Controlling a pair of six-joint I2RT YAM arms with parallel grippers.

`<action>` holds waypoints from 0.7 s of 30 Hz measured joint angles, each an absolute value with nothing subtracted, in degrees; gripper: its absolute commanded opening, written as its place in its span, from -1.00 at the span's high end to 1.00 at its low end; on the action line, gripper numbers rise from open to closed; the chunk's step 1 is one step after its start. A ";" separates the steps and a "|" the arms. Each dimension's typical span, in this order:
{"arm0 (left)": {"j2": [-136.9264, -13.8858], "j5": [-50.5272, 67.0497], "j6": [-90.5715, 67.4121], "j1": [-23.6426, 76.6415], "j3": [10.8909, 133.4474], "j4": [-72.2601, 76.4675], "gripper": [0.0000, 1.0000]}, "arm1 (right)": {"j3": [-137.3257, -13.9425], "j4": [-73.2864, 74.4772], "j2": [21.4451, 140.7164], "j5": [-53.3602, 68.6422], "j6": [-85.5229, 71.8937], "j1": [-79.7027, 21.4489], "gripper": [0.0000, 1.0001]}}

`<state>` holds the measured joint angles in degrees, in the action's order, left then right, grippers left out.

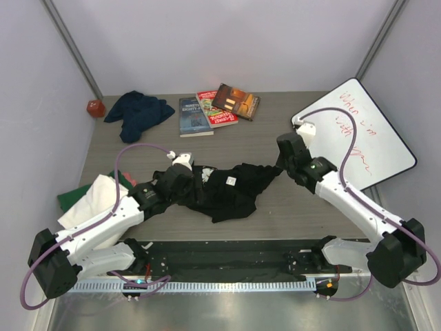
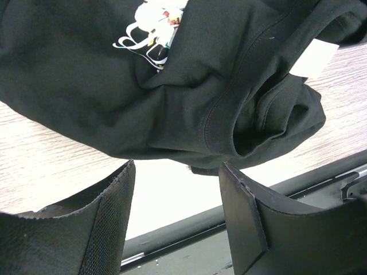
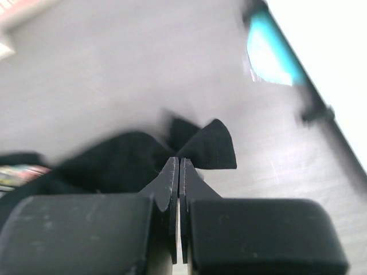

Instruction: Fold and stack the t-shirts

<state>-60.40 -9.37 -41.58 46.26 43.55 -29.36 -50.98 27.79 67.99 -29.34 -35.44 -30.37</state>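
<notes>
Near side of the books (image 1: pixel 217 109): black t-shirt (image 1: pixel 231 186) lying bunched up on the table (image 1: pixel 289 214), not folded yet.
Right gripper (image 3: pixel 179 163): squeezing shut on a little corner of the black t-shirt, at the end lying right of the books.
Left gripper (image 2: pixel 175 172): hanging partly open over the other end of the black t-shirt, left of the books, holding nothing, with a rolled cloth edge just past the fingertips.
Other shirts: navy t-shirt (image 1: pixel 138 110) lying in a heap just left of the books; white t-shirt (image 1: pixel 93 200) and green t-shirt (image 1: pixel 69 200) lying far left of the books, on their near side.
Slipping risk: likely pinching only a thin bit of cloth, so pulling hard or fast maybe letting the corner slide out.
Missing risk: closing the left gripper from here maybe grabbing air, or grabbing many layers at once because of the bunched folds, and making a lumpy fold.
Dragging risk: pulling from one end only maybe sliding the whole black t-shirt along and not spreading it flat.
Bumping risk: swinging the cloth up toward the books maybe pushing them, or sweeping right of the books onto the whiteboard (image 1: pixel 358 131).
</notes>
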 measured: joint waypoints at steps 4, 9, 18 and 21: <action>-60.14 -9.39 -41.58 46.26 43.55 -29.39 -0.22 | -60.95 28.93 68.01 -30.06 -32.23 -30.37 0.98; -59.31 -9.50 -41.58 46.26 43.55 -29.41 -0.22 | -72.07 30.13 68.88 -30.13 -28.29 -30.37 0.99; -64.99 -9.63 -40.84 46.26 45.60 -29.39 -0.23 | -91.07 30.94 74.17 -29.89 -22.04 -30.37 0.98; -69.89 -9.39 -40.01 46.26 47.90 -29.26 -0.22 | -95.37 31.20 75.85 -29.32 -20.73 -30.37 0.98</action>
<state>-69.89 -9.39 -40.01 46.26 47.90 -29.26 -95.37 31.20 75.85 -29.32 -20.73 -30.37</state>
